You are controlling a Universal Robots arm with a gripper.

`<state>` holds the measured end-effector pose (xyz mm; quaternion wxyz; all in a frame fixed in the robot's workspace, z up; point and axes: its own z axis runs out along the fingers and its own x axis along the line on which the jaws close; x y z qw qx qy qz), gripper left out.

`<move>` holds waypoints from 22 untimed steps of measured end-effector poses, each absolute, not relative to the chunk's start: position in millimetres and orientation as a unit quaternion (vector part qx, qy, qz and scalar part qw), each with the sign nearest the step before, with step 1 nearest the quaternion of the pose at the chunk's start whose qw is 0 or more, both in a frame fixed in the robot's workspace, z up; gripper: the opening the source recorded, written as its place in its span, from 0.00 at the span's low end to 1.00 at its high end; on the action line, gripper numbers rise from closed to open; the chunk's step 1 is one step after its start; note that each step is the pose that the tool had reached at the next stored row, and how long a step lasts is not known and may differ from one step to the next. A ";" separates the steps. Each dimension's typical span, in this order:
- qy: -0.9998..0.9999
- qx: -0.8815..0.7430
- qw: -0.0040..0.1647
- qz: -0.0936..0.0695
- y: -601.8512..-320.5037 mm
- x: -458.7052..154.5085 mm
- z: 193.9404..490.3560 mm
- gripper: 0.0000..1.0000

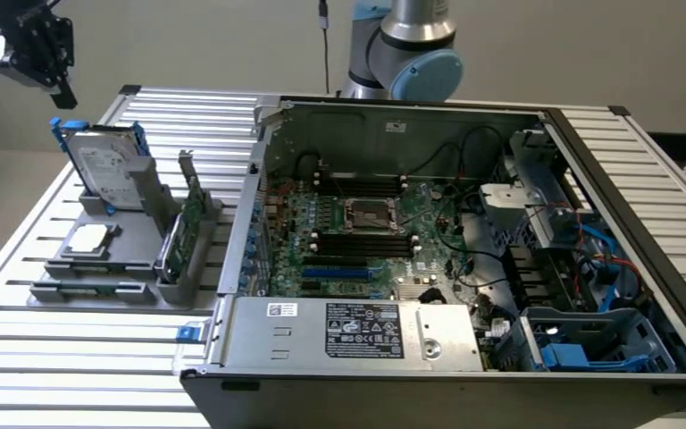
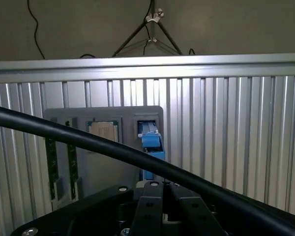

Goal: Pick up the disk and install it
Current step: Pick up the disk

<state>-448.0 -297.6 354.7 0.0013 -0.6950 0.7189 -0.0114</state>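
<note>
Hovering empty, our fingers (image 1: 62, 89) sit pressed together above the disk (image 1: 104, 165), which stands upright in the grey holder (image 1: 129, 268) on the table (image 1: 33, 349). We judge a descent with them closed could ram its top edge and knock the disk over.

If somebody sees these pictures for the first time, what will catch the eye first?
The big open computer case, its green motherboard bared, takes the middle and the exterior view's right. At that view's left the disk stands upright in its blue bracket on a grey holder, and the shut gripper hangs above it, apart.
</note>
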 end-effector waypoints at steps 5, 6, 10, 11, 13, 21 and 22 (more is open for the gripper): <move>0.718 -0.696 0.001 -0.011 -297.7 -448.0 348.3 0.30; 0.717 -0.697 0.001 -0.011 -297.7 -448.1 346.5 0.36; 0.711 -0.703 0.001 -0.011 -299.5 -448.0 339.1 0.48; 0.710 -0.704 0.000 -0.010 -299.9 -448.0 337.3 0.54; 0.707 -0.707 0.000 -0.010 -300.8 -448.0 333.8 0.54; 0.699 -0.715 0.000 -0.010 -302.2 -448.0 319.2 0.54; 0.698 -0.716 0.000 -0.010 -302.4 -448.0 317.4 0.54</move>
